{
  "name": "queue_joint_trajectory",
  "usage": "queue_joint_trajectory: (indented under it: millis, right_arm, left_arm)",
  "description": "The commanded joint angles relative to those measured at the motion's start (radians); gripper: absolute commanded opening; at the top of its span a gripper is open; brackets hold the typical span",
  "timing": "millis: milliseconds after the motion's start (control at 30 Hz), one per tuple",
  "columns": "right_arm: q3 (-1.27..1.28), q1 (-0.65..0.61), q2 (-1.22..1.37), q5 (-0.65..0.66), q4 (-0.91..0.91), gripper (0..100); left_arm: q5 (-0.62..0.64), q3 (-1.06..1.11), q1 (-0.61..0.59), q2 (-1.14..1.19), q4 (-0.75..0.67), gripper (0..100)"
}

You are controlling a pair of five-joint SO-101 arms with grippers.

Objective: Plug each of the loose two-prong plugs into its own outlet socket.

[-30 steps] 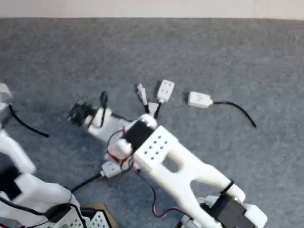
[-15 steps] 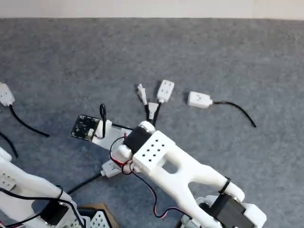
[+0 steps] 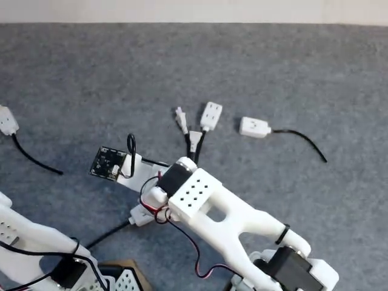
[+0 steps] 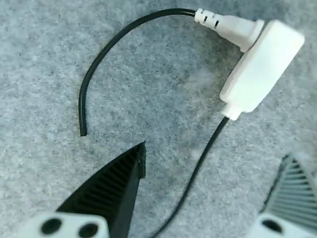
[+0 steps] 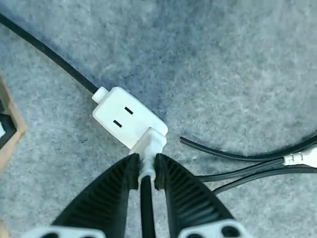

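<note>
Right wrist view first: how does the plug (image 5: pixel 150 141) look, and where is it?

Small and white, with a black cord running back from it. It sits nose-first against the narrow end of a white outlet socket (image 5: pixel 130 117) whose two slots face the camera. The prongs are hidden, so I cannot tell how deep it is.

And the right gripper (image 5: pixel 146 161)?

Closed to a narrow gap, both black fingers pinching the plug's rear.

What lies around it?

On the high view the outlet socket (image 3: pixel 140 215) peeks out from under the right arm (image 3: pixel 194 191), which covers the plug and the gripper. From there, a loose plug (image 3: pixel 180 117) and a second plug (image 3: pixel 194 140) lie at one o'clock, just beside a slotted socket (image 3: pixel 211 115). A corded socket (image 3: pixel 254 127) lies at two o'clock, and a white piece (image 3: pixel 7 120) with a black cord at ten o'clock, well apart. All rest on the grey tabletop (image 3: pixel 303 73).

The left gripper (image 4: pixel 215 151)?

Wide open, holding nothing, above a white block (image 4: pixel 261 64) with a white connector (image 4: pixel 223 22) at one end.
</note>
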Motion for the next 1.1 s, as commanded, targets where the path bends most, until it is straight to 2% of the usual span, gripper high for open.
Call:
queue_joint_trajectory:
  millis: [0,200,333,467,700,867,1067]
  right_arm:
    - [-0.002,0.016,0.047,0.011,-0.015,0.5]
    - [-0.008,0.015,0.209,0.009,-0.045,0.5]
    - [-0.004,0.015,0.236,0.008,-0.107,0.5]
    - [-0.015,0.016,0.220,0.008,-0.094,0.6]
    - [-0.094,0.016,0.079,0.008,0.007,0.7]
    - [-0.133,0.016,-0.041,0.008,0.051,1.4]
    - [-0.171,0.016,-0.153,0.009,0.137,21.3]
  left_arm:
    - [-0.006,-0.045,-0.005,-0.019,-0.011,40]
    - [-0.006,-0.045,-0.005,-0.021,-0.011,40]
    - [-0.006,-0.045,-0.001,-0.021,-0.008,40]
    - [-0.006,-0.068,0.015,-0.025,0.000,40]
    - [0.000,-0.292,0.056,-0.039,0.296,40]
    - [0.000,-0.401,0.134,-0.042,0.463,40]
    - [0.003,-0.499,0.312,-0.044,0.721,40]
